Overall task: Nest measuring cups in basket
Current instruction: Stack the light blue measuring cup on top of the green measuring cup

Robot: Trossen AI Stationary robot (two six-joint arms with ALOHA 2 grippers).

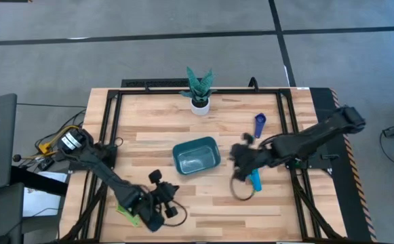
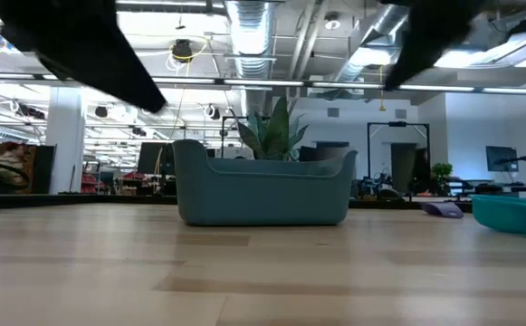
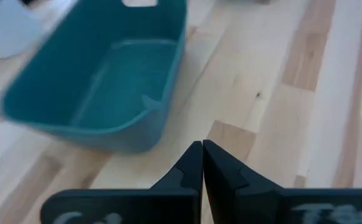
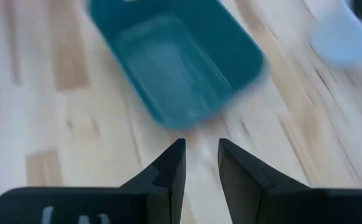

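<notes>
The teal basket [image 1: 176, 160] stands on its base mid-table and looks empty in both wrist views [image 3: 87, 132] [image 4: 190, 115]. A dark blue measuring cup [image 1: 260, 123] lies toward the far right. A light blue cup [image 1: 254, 180] lies right of the basket, also seen in the low view [image 2: 511, 212]. A green cup [image 1: 127, 214] lies near the left near edge, partly under my left arm. The other cups do not show. My left gripper [image 1: 156, 178] [image 3: 202, 147] is shut, near-left of the basket. My right gripper [image 1: 236, 154] [image 4: 200, 144] is slightly open, just right of the basket, holding nothing.
A white pot with a green plant [image 1: 199, 103] stands behind the basket near the far edge. A dark cable loop on my right gripper shows beside the light blue cup. Bare wood lies between the basket and the near edge.
</notes>
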